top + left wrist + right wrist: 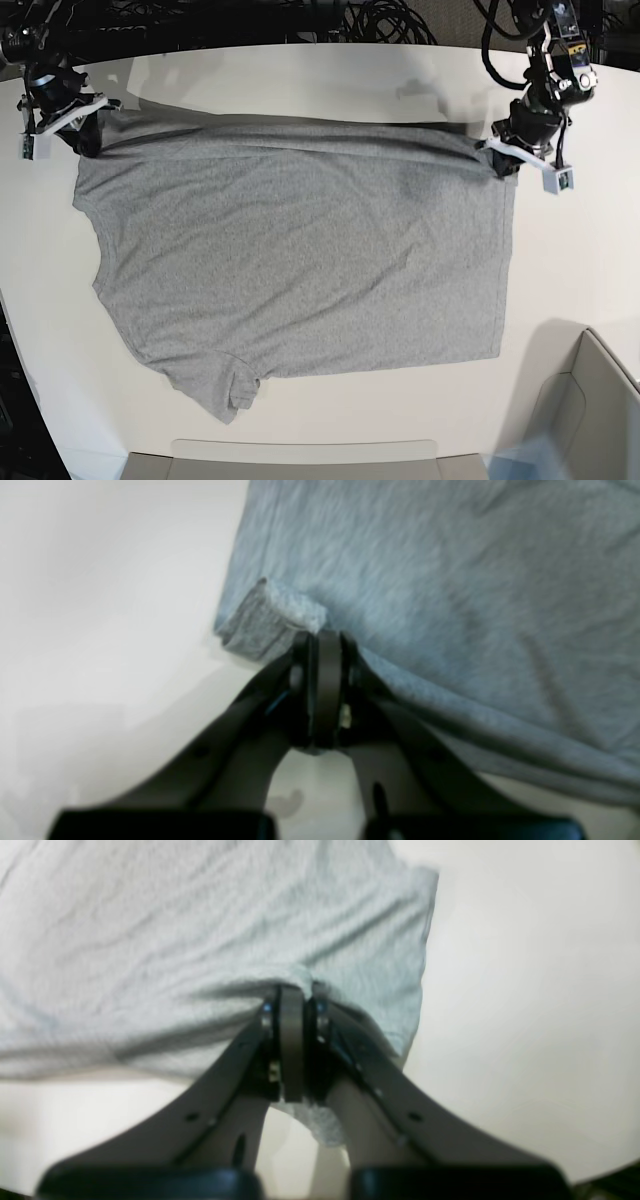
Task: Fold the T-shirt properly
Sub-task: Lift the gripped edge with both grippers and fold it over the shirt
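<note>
One T-shirt (300, 270) lies spread on the one white desk (580, 260). Two end effectors are at it: the left end effector (497, 160) at the T-shirt's far right corner and the right end effector (85, 140) at its far left corner. One grey box (600, 420) sits to the right of the T-shirt's near right corner.

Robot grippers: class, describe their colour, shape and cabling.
Both the left gripper and right gripper have matte black jaws tapering from wide bases to narrow flat tips. In the base view, white bracket pieces sit by each wrist and black cables trail off behind.
</note>
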`<action>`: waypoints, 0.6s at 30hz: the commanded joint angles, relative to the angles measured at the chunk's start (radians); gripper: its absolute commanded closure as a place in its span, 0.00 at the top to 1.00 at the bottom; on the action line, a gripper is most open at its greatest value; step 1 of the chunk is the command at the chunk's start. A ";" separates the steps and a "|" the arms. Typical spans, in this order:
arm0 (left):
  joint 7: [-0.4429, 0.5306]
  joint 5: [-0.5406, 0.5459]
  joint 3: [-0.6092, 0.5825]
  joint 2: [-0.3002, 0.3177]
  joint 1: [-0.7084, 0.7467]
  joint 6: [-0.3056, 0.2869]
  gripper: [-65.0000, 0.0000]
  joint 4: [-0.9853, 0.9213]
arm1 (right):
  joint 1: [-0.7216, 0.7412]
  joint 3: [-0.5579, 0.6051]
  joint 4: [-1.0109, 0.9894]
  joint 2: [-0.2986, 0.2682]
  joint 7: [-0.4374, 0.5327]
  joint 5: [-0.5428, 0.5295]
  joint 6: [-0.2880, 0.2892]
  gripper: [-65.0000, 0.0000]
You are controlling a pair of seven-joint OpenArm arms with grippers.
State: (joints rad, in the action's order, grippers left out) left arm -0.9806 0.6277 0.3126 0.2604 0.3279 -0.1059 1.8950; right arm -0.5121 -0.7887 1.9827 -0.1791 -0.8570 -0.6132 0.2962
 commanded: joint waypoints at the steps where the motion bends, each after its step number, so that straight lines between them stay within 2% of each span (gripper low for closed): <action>1: 0.013 0.004 0.007 0.010 -0.023 -0.001 0.00 0.018 | 0.013 0.007 0.017 -0.013 0.022 -0.001 0.004 0.00; 9: 0.009 0.004 0.007 0.015 -0.126 0.001 0.00 -0.119 | 0.122 0.097 0.013 -0.015 0.022 0.120 0.004 0.00; 18: 0.009 0.004 0.007 0.018 -0.203 0.001 0.00 -0.159 | 0.257 0.185 -0.004 -0.015 0.022 0.247 0.004 0.00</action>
State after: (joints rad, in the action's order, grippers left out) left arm -0.9905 0.6254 0.3145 0.2665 0.1413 -0.1032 1.7237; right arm -0.2626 -0.6014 1.9675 -0.1799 -0.8604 -0.3588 0.2966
